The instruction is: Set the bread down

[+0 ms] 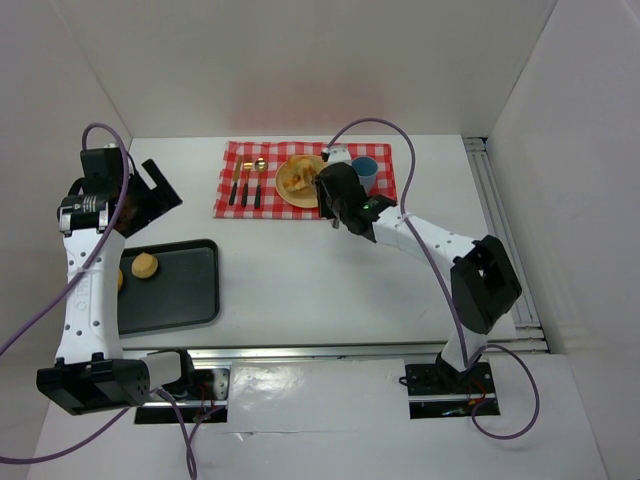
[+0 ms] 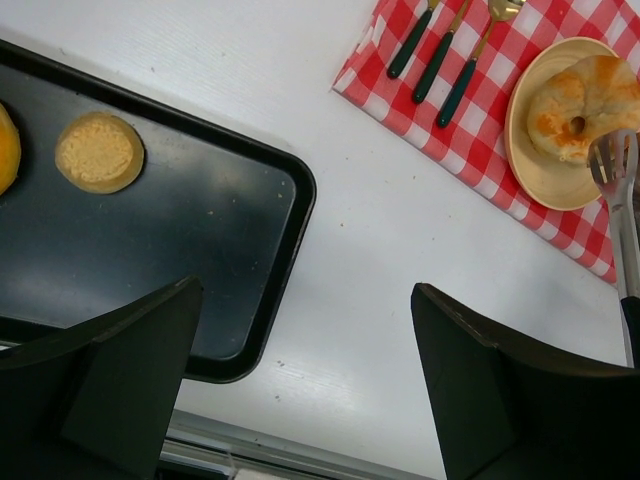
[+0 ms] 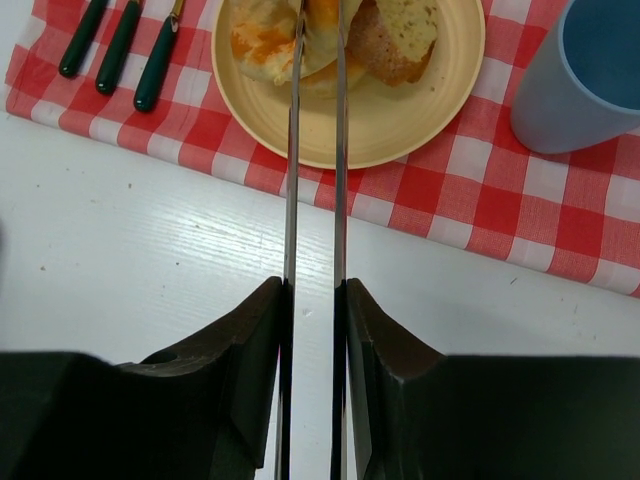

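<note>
- Finishing this placement well, I judge, means easing the right end effector's (image 3: 312,292) squeeze on the tongs (image 3: 295,160) only while their tips are low over the plate (image 3: 400,125). That way a piece settles instead of rolling toward the rim.
- That end effector is clamped on the tongs' two metal blades, which run nearly parallel with a narrow gap between them. The blades look springy, so the release should be slow.
- A straight lift afterwards would keep the tongs off the blue cup (image 3: 590,70) just beside the plate and off the cutlery (image 3: 120,45) on the checked cloth (image 3: 470,200).
- The bread (image 3: 330,40) on the plate is a ring-shaped piece (image 3: 262,40) and a craggy piece (image 3: 405,30) close beside it. It lies straight ahead of the right end effector, at the far end of the blades.
- The blade tips pass over the ring-shaped piece and out of the right wrist view, so I cannot tell whether they pinch it. The left wrist view shows a forked tip at that piece's edge.
- More bread sits on the dark tray (image 2: 200,230), well apart from the plate: a round bun (image 2: 98,152) and a second bun (image 2: 5,150) cut off by the frame.
- The left end effector (image 2: 305,288) hangs with fingers wide apart, holding nothing, over the tray's corner and the counter (image 2: 380,330). The round bun lies beyond it, farther in on the tray.
</note>
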